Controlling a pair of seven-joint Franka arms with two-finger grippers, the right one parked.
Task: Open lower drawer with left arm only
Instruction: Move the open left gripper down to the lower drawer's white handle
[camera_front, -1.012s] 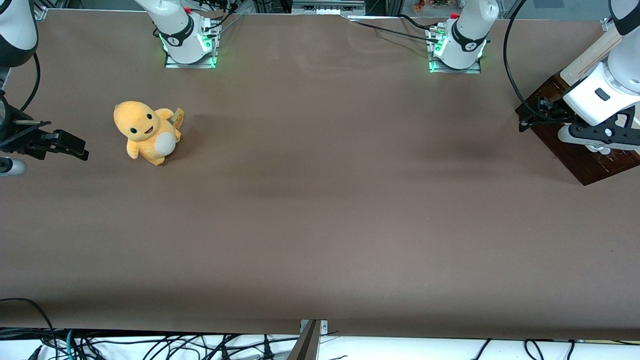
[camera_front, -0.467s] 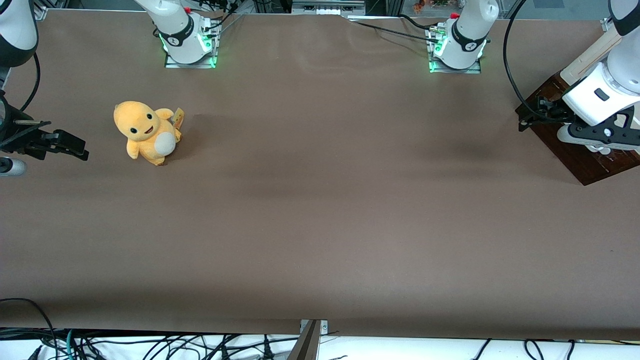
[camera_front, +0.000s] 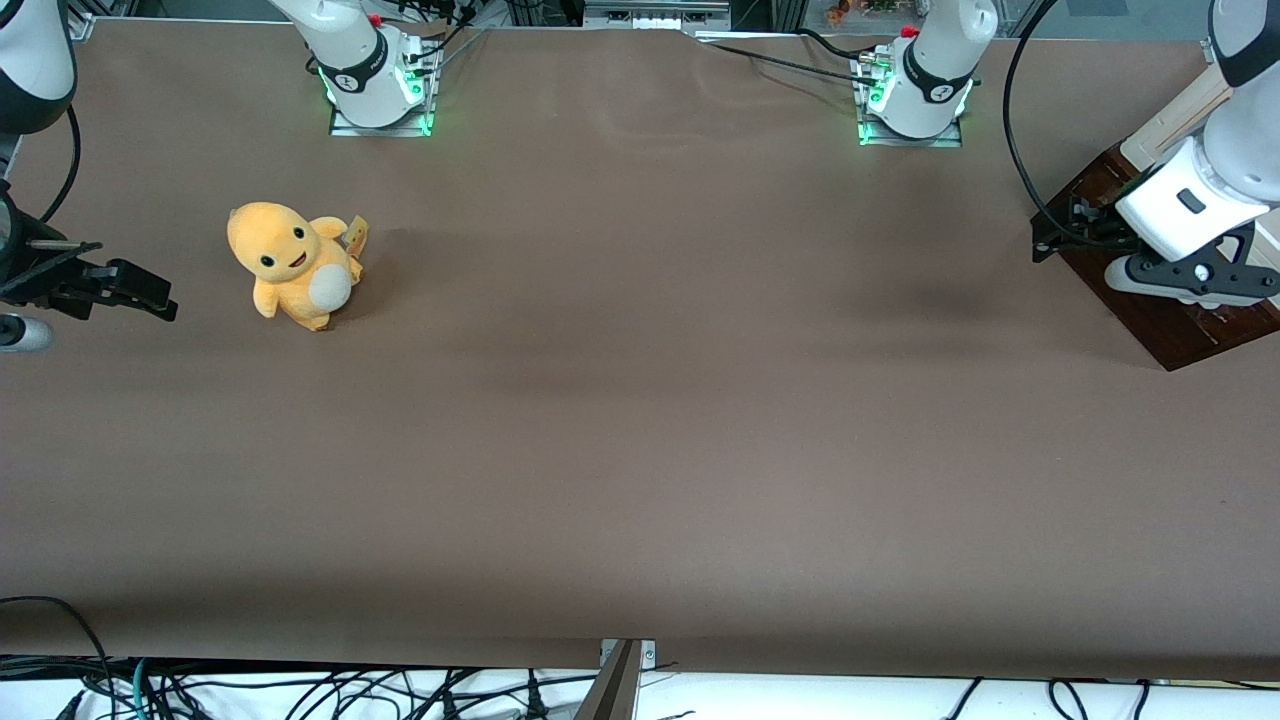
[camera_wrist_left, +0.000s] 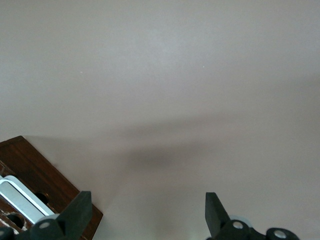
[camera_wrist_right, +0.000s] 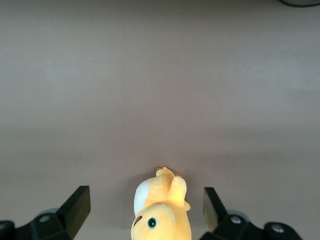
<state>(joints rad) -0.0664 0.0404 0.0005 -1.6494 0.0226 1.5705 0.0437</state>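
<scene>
At the working arm's end of the table stands a small dark-brown cabinet. The left arm leans over it, and its black gripper hangs just above the cabinet's dark wood. In the left wrist view the gripper is open wide, with only bare brown table between its fingertips. Beside one fingertip shows a corner of the lower drawer, dark-brown wood with a white bar handle. The gripper touches neither the handle nor the wood. Most of the drawer is out of frame.
A yellow plush toy sits toward the parked arm's end of the table. Two arm bases with green lights stand along the table edge farthest from the front camera. A cream panel rises above the cabinet.
The left arm's wrist and gripper have shifted a little toward the parked arm's end of the table, still over the cabinet. The plush toy has not moved.
</scene>
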